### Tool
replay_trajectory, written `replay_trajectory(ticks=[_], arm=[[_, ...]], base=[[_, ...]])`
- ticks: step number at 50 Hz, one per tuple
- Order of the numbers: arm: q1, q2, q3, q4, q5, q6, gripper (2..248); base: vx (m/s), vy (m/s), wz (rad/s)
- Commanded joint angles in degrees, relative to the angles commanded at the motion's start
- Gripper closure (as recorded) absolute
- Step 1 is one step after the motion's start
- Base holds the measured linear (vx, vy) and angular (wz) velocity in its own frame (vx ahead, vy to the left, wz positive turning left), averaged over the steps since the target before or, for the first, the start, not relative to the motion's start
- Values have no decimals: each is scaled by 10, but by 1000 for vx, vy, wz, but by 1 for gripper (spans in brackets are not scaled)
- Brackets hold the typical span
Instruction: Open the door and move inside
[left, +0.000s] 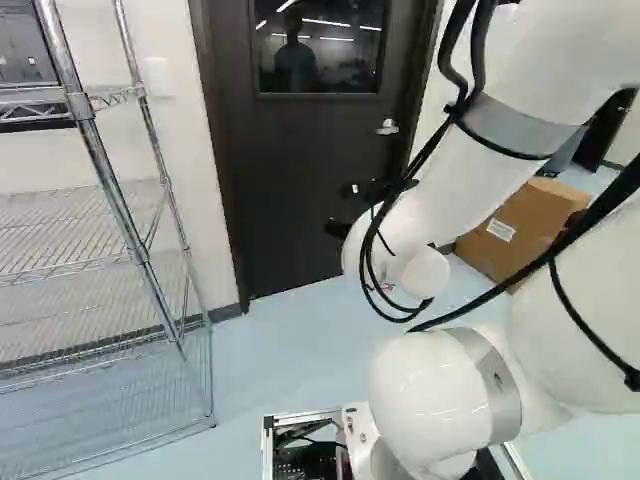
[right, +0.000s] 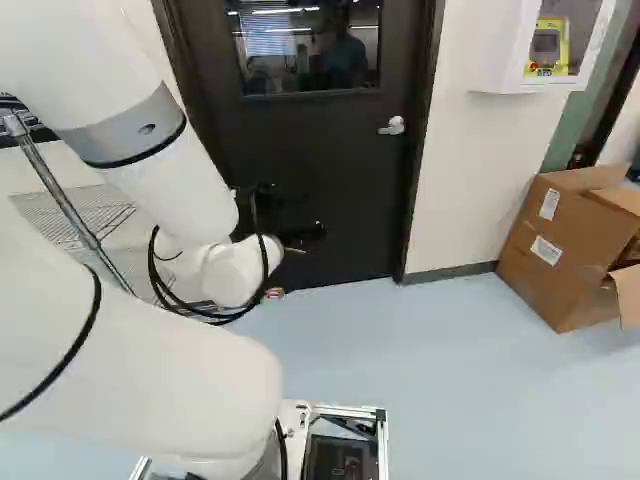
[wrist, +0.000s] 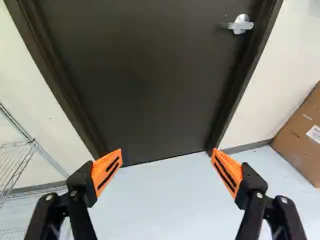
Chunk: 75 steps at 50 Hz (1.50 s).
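Note:
The black gripper (right: 285, 225) hangs in front of the dark door (right: 300, 150), partly hidden by the arm's wrist in both base views. In the wrist view the gripper (wrist: 166, 167) is open, its orange pads wide apart with nothing between them. That view shows the closed door (wrist: 145, 80) ahead, standing flush in its dark frame. A silver lever handle (wrist: 241, 24) sits near the door's edge on the box side, well beyond the fingers and not touched. The same handle (right: 393, 126) shows in the right base view, right of the gripper.
A wire shelf rack (left: 140, 250) stands at the left of the left base view, near the door frame. Brown cardboard boxes (right: 565, 250) lie by the wall right of the door. Above them a white wall cabinet (right: 500, 50) holds a yellow device.

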Motion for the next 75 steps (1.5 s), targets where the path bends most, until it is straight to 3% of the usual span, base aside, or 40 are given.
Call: replay_trajectory(ticks=[75], arm=[[0, 0, 0, 0, 0, 0, 3]], base=[[12, 0, -1]])
